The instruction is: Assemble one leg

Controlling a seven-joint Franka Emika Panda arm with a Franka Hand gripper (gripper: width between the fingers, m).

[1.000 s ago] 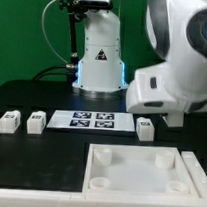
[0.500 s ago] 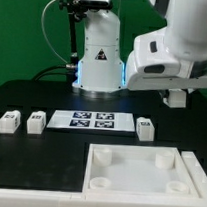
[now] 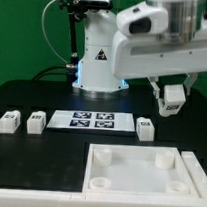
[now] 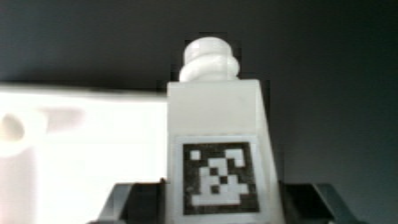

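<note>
A robot arm reaches in from the upper right of the exterior view. Its gripper (image 3: 173,100) hangs in the air at the right of the frame, above the black table (image 3: 28,151). It is clamped on the leg (image 3: 173,94), a small white block.

In the wrist view the leg (image 4: 217,130) fills the middle of the picture. A black-and-white tag (image 4: 217,177) is on the face turned to the camera. A rounded white peg (image 4: 212,62) sticks out of the end farthest from the gripper. Dark fingers (image 4: 128,203) press against the leg on both sides.

Three other legs (image 3: 8,120) (image 3: 35,121) (image 3: 144,127) stand on the table across the middle of the exterior view. Two are at the left and one is right of centre, lower than the held leg and to its left. The marker board (image 3: 90,120) lies flat between them.

A large white tray (image 3: 138,154) with round corner sockets lies on the table at the lower right. Part of it shows pale and blurred behind the leg in the wrist view. The white robot base (image 3: 101,56) stands at upper centre, against a green backdrop.
</note>
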